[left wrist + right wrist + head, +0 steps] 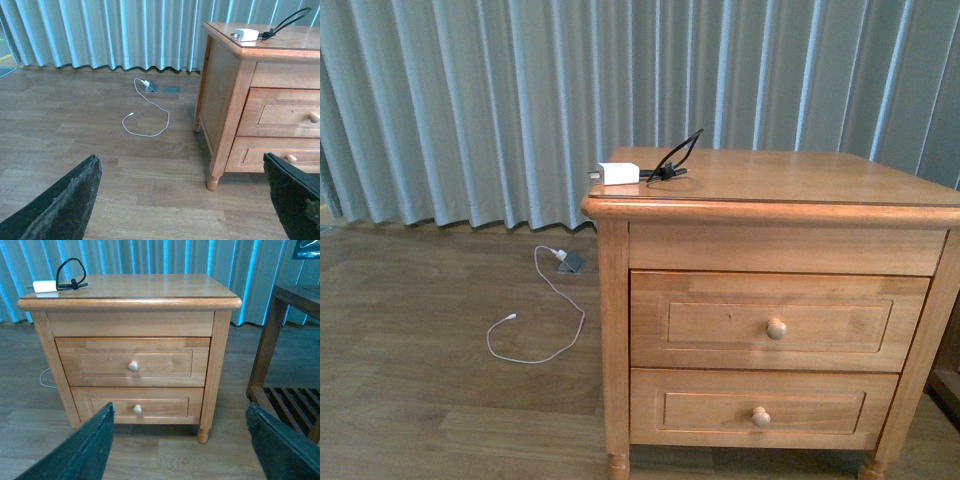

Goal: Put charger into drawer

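The charger (618, 173) is lying on the nightstand's (800, 180) left edge before curtains (470, 100); left gripper (182, 200) and right gripper (180, 442) are gaping open.

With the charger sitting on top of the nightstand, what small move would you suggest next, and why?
Probably bring the open right gripper forward to the knob of the upper drawer: that drawer is shut, so the charger lying on the nightstand cannot go in yet.

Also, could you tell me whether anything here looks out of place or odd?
A white cable lies loose in a loop on the floor left of the nightstand. The charger sits right at the top's front-left corner, near the edge. Nothing looks damaged.
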Robot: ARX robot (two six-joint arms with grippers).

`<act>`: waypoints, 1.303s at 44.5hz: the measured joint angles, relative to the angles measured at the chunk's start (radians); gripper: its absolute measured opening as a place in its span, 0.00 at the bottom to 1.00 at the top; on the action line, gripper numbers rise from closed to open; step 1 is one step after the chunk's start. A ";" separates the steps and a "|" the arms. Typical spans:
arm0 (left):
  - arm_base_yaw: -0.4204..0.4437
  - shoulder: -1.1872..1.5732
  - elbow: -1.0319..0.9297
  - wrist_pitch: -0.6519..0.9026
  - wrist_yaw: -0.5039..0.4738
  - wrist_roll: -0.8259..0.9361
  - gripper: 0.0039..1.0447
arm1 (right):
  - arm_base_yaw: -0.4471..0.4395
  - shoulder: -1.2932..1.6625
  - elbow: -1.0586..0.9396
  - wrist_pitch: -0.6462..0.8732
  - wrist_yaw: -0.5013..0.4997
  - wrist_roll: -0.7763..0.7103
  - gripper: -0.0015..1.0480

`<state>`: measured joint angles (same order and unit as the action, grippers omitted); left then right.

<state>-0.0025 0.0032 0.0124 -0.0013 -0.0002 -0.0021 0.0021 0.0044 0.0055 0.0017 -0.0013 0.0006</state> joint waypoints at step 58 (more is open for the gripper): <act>0.000 0.000 0.000 0.000 0.000 0.000 0.94 | 0.153 2.064 0.789 1.026 0.030 -0.274 0.92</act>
<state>-0.0025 0.0032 0.0124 -0.0013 0.0002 -0.0021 0.1551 2.0686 0.7944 1.0279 0.0284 -0.2733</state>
